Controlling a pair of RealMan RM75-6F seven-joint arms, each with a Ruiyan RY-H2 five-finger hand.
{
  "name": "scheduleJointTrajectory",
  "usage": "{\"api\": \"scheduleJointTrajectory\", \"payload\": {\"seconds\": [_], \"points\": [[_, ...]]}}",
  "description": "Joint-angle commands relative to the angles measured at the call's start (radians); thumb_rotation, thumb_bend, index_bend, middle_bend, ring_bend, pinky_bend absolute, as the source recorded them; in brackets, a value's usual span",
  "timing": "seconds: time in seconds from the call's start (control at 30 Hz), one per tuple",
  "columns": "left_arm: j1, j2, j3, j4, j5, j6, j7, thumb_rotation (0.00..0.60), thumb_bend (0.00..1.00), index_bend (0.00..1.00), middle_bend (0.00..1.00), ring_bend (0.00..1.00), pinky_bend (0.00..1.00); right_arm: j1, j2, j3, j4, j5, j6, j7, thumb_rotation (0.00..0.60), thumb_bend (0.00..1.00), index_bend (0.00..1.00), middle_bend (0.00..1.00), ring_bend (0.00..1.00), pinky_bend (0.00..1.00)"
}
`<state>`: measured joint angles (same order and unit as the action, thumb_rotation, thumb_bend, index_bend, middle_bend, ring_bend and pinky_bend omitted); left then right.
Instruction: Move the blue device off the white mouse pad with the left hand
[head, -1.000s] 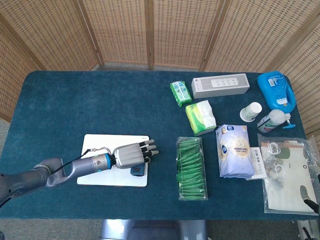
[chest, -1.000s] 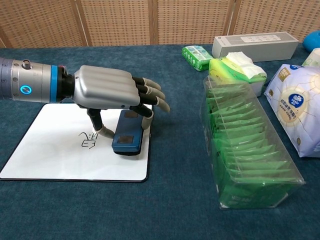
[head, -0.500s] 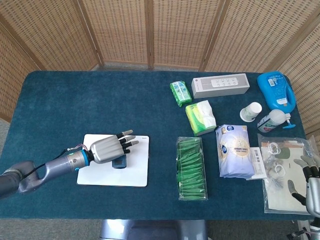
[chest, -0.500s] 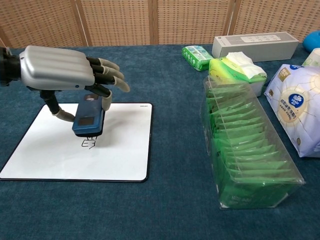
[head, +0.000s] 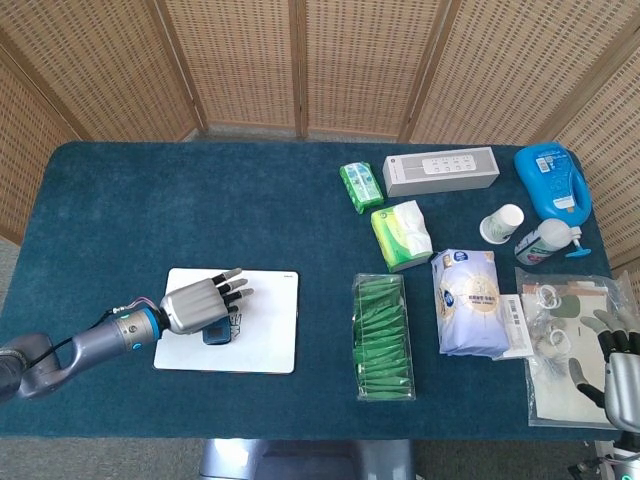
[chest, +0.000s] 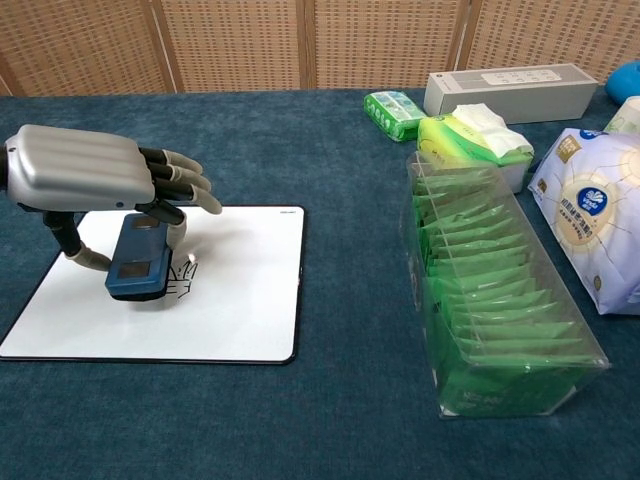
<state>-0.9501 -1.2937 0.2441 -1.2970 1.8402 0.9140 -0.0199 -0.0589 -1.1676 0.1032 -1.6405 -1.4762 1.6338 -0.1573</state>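
Observation:
The blue device (chest: 137, 263) is a small dark-blue block held between the thumb and fingers of my left hand (chest: 95, 177), just above the white mouse pad (chest: 235, 300). From the head view the device (head: 217, 333) peeks out under the left hand (head: 196, 305), over the middle-left of the mouse pad (head: 270, 330). The other fingers are spread forward. My right hand (head: 618, 370) shows at the lower right edge of the head view, fingers apart, holding nothing.
A clear box of green packets (head: 382, 336) lies right of the pad. Further right are a white-blue pouch (head: 468, 302), a plastic bag of small parts (head: 570, 345), tissue packs (head: 400, 233), a white power strip box (head: 440, 170), a blue jug (head: 552, 179) and a cup (head: 502, 223).
My left hand has carried the blue device leftward across the mouse pad, from its right edge to its middle-left. The right hand came further into view at the lower right.

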Motion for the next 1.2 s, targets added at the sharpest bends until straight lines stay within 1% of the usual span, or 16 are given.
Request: {"api": "scheduleJointTrajectory", "payload": {"seconds": [0.03, 0.5, 1.2], "points": [[0.001, -0.006, 0.000, -0.002, 0.003, -0.006, 0.007, 0.600, 0.34, 0.65, 0.12, 0.00, 0.00, -0.002, 0.001, -0.001, 0.002, 0.001, 0.003, 0.005, 0.600, 0.31, 0.27, 0.23, 0.12, 0.25], [0.022, -0.039, -0.016, 0.000, -0.009, -0.030, 0.072, 0.600, 0.34, 0.65, 0.11, 0.00, 0.00, -0.014, 0.011, -0.006, 0.009, 0.001, 0.013, 0.034, 0.600, 0.31, 0.27, 0.23, 0.12, 0.25], [0.005, -0.115, -0.051, 0.032, -0.003, -0.042, 0.074, 0.600, 0.34, 0.65, 0.11, 0.00, 0.00, -0.042, 0.035, -0.012, -0.007, 0.010, 0.039, 0.042, 0.600, 0.31, 0.26, 0.23, 0.12, 0.25]]}}
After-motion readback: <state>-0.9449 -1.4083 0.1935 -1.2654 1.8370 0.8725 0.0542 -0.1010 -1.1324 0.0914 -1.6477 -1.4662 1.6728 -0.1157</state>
